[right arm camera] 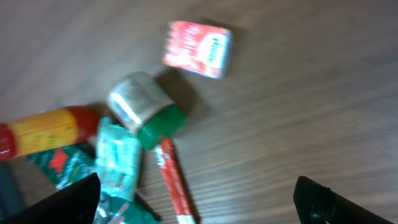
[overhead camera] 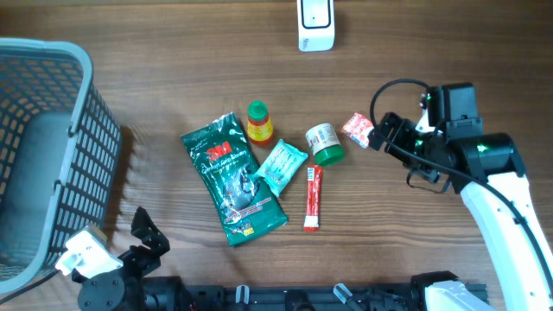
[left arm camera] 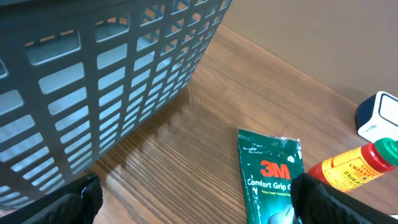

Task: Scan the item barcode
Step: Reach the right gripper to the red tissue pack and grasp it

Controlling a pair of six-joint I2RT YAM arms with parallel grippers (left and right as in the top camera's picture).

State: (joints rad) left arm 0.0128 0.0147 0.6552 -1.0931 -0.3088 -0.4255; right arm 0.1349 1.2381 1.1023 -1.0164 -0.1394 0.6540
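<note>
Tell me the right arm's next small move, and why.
Probably lower the right claw onto the small red packet and close on it. The claw is open and holds nothing. That packet lies nearest to it, clear of the green-lidded jar, and no item has yet been brought to the white scanner at the table's far edge.

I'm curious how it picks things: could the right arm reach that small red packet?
Probably yes: the open right gripper sits close beside the red packet, with nothing lying on it.
</note>
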